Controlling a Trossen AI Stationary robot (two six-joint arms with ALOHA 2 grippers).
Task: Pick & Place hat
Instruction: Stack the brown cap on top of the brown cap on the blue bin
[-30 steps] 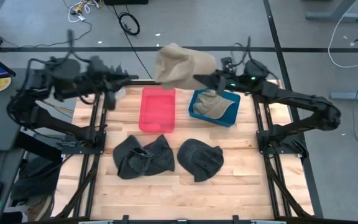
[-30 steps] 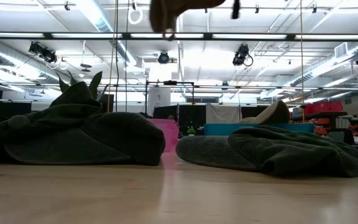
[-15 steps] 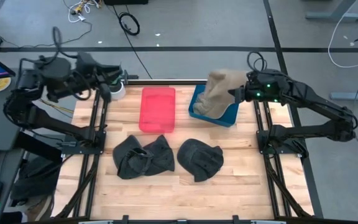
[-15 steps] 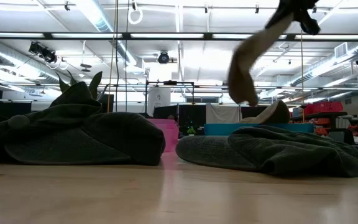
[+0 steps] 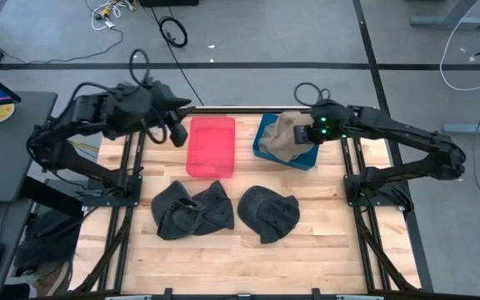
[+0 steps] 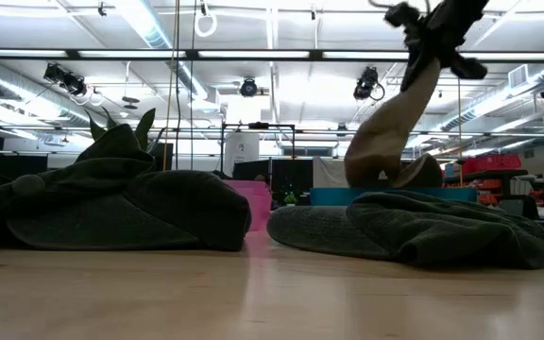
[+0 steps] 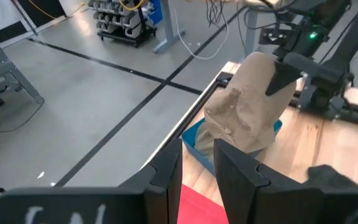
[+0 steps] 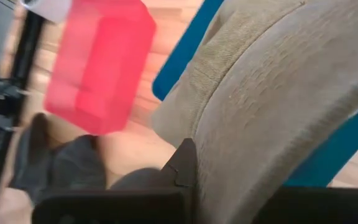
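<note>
A tan hat [image 5: 283, 133] hangs over the blue bin [image 5: 311, 160] at the table's far right, with my right gripper [image 5: 300, 133] shut on it. In the low view the tan hat [image 6: 385, 132] droops from the gripper [image 6: 433, 42] down to the bin's rim [image 6: 338, 195]. My left gripper [image 5: 176, 133] hovers at the red bin's [image 5: 211, 146] far left corner, open and empty. In the left wrist view its fingers [image 7: 199, 168] point toward the hat [image 7: 247, 106]. My right gripper pinches the tan hat's upper end [image 6: 423, 66] between its two fingers; a dark finger [image 8: 185, 165] lies against the cloth [image 8: 229, 143]. The fingers slant down from the table's right side. The hat hangs slack below them, its lower end [image 6: 366, 175] at the bin's rim.
Two dark hats [image 5: 192, 208] [image 5: 267, 212] lie on the wooden table nearer the front edge. Another tan piece [image 6: 416, 172] lies in the blue bin. The red bin stands left of the blue one.
My right gripper has carried the tan hat from high over the far edge toward the table's right, has sunk and has tipped downward; the hat now hangs over the blue bin. My left gripper has drawn back, then come toward the red bin.
</note>
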